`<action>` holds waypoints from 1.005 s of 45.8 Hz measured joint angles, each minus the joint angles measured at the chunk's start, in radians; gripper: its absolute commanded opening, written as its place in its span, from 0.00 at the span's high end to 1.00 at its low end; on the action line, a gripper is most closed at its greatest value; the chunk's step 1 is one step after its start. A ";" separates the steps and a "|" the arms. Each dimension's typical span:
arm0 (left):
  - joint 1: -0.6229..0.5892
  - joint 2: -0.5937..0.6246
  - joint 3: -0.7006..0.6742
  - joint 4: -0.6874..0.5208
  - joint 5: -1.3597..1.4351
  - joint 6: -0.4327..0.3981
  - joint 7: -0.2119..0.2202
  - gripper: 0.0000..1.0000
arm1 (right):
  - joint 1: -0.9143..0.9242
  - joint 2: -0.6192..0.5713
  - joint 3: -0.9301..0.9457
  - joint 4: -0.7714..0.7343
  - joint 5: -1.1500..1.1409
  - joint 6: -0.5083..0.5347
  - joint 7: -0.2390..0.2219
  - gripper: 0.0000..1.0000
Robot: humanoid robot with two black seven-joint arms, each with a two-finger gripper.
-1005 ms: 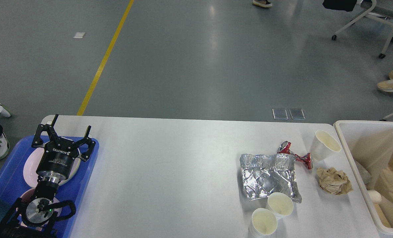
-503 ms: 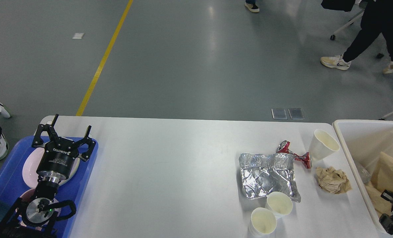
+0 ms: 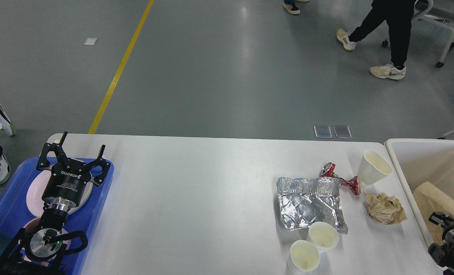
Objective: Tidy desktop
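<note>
The white desktop point(image 3: 196, 198) holds litter on its right side: a crumpled foil sheet point(image 3: 310, 204), a crushed red can point(image 3: 341, 178), a crumpled brown paper ball point(image 3: 385, 208), one paper cup point(image 3: 374, 168) lying tilted near the bin, and two upright paper cups point(image 3: 322, 236) point(image 3: 304, 256) at the front. My left gripper point(image 3: 83, 142) is open and empty above the blue tray point(image 3: 97, 206) at the far left. My right gripper point(image 3: 446, 236) shows dark and small at the bottom right over the white bin point(image 3: 406, 179); its fingers cannot be told apart.
The blue tray holds two pink plates point(image 3: 34, 191) under my left arm. The bin holds brown paper point(image 3: 437, 198). A person point(image 3: 387, 34) walks on the floor behind the table, and a chair point(image 3: 445, 19) stands at the far right.
My right arm has moved down at the bottom right over the bin. The brown paper in the bin has shifted. The person behind has walked left. My left arm has not moved.
</note>
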 measured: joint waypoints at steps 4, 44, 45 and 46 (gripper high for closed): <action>0.000 0.000 0.001 0.000 0.000 0.000 0.000 0.04 | 0.029 -0.024 0.001 0.004 -0.002 0.008 0.000 0.00; 0.001 -0.001 0.001 0.000 0.000 0.000 0.000 0.04 | 1.440 0.003 -0.374 0.896 -0.086 1.061 -0.008 0.00; 0.001 -0.001 0.001 0.000 0.000 0.000 0.000 0.04 | 1.474 0.016 -0.374 0.925 -0.082 1.088 -0.008 0.00; 0.001 -0.001 0.001 0.000 0.000 0.000 0.000 0.04 | 1.517 0.028 -0.370 0.965 -0.076 1.118 -0.008 0.00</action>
